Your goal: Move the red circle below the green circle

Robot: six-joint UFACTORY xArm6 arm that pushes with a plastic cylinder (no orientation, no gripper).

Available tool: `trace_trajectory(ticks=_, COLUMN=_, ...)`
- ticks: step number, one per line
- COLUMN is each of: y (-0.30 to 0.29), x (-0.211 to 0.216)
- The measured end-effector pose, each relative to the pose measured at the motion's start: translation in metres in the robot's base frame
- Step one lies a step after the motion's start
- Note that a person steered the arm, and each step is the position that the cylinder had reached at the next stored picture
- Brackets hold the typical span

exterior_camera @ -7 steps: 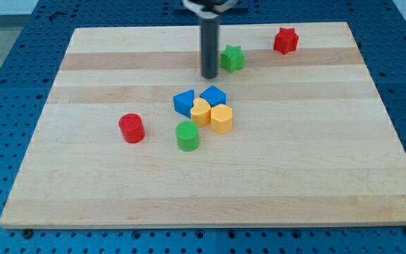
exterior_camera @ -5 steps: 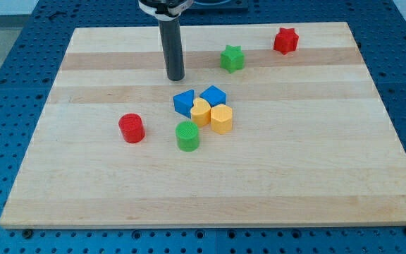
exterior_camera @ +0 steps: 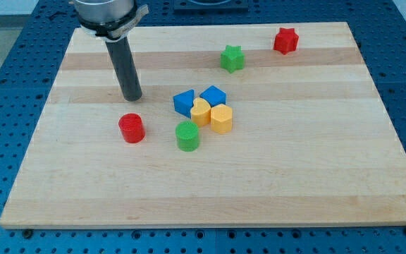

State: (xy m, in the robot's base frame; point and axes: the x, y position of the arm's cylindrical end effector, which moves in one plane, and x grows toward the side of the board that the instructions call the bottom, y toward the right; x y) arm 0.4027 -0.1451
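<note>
Red circle (exterior_camera: pixel 131 128) lay left of green circle (exterior_camera: pixel 187 135); my tip (exterior_camera: pixel 132 97), gripperless rod, stood just beyond. Best: push near-rightward, curving beneath green.

We're in a robotics lab, prob. a test bench: blue perforated mounting plate (exterior_camera: pixel 5 92) w/ a regular hole grid lies under a pale wooden board (exterior_camera: pixel 273 183), and an industrial arm's metal collar (exterior_camera: pixel 104 10) is above.

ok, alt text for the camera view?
My tip sits just beyond the red circle block on a wooden board, not touching. The green circle block lies to the right, beside clustered blue and yellow blocks.
</note>
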Motion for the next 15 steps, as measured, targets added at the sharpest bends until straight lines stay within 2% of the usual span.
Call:
trace_trajectory(ticks=1, y=0.0, x=0.051)
trace_trajectory(ticks=3, y=0.001, x=0.055)
trace_trajectory(ticks=4, y=0.02, x=0.103)
trace_trajectory(ticks=5, y=0.02, x=0.103)
trace_trajectory(ticks=7, y=-0.05, x=0.1)
trace_trajectory(ticks=8, y=-0.056, x=0.105)
trace_trajectory(ticks=9, y=-0.058, x=0.138)
trace_trajectory(ticks=10, y=-0.057, x=0.152)
trace_trajectory(ticks=12, y=0.019, x=0.152)
trace_trajectory(ticks=14, y=0.066, x=0.154)
trace_trajectory(ticks=15, y=0.066, x=0.154)
